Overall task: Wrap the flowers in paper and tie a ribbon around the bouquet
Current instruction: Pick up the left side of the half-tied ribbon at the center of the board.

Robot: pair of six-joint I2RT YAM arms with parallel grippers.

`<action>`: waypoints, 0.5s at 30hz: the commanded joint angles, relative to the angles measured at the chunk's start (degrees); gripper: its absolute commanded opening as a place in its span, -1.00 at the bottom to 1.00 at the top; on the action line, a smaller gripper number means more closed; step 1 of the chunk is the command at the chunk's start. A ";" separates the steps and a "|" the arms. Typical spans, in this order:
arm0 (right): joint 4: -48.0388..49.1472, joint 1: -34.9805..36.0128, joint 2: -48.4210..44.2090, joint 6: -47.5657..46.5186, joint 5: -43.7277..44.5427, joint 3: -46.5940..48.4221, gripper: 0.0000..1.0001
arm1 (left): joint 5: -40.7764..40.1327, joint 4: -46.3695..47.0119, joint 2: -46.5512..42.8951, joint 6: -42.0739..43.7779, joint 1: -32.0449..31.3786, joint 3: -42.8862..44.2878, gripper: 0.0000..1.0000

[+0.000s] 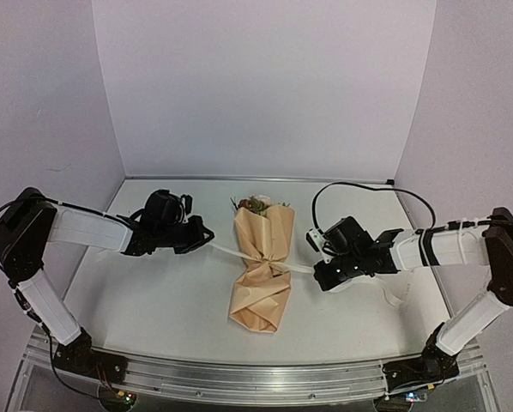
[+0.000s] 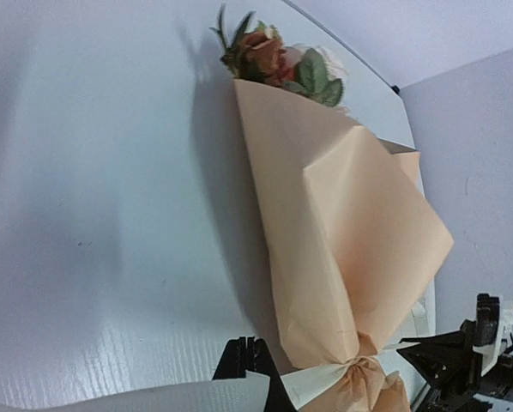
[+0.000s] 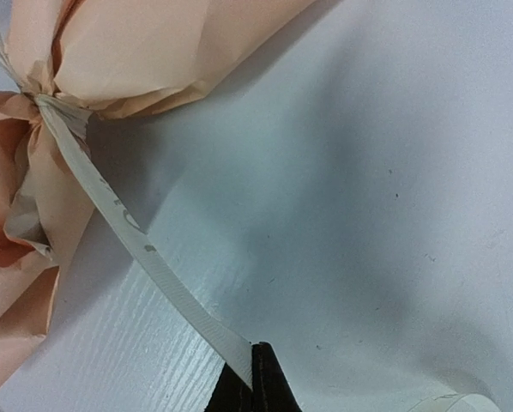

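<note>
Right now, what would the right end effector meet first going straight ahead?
Probably the bouquet, its paper near the tied waist. The right end effector, shut on the ribbon, points that way, though depth is unclear.

We see a robot lab cell: plain pale panels (image 1: 265,86) enclose a white desk (image 1: 153,292), and two robot arms (image 1: 76,227) are bolted to a metal rail (image 1: 265,378).

No legible text, label, brand, number or sign is showing in any view. In the right wrist view, the narrow cream-white fabric ribbon (image 3: 171,287) is carrying a few small grey marks (image 3: 149,249) along its length. These marks are appearing too faint and blurred to read as letters. In the top external and left wrist views, the ribbon is showing no readable print.
</note>
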 commanded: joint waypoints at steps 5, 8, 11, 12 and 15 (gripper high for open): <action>-7.55 -0.11 3.95 4.77 0.25 3.14 -0.97 | 1.58 1.04 0.62 14.39 -4.00 6.18 -0.95; -7.55 -0.11 4.10 5.84 0.02 3.75 -0.81 | 6.27 1.11 1.97 17.25 -5.24 8.49 -0.94; -7.46 -0.12 3.86 7.07 0.05 3.96 -0.51 | 10.99 0.63 3.43 20.10 -6.54 10.91 -0.90; -7.42 -0.13 3.66 7.53 0.29 3.96 -0.42 | 12.50 0.18 4.34 20.77 -6.83 12.09 -0.88; -7.47 -0.13 2.61 8.36 1.02 3.79 -0.16 | 16.33 -1.48 6.12 22.91 -7.53 14.76 -0.83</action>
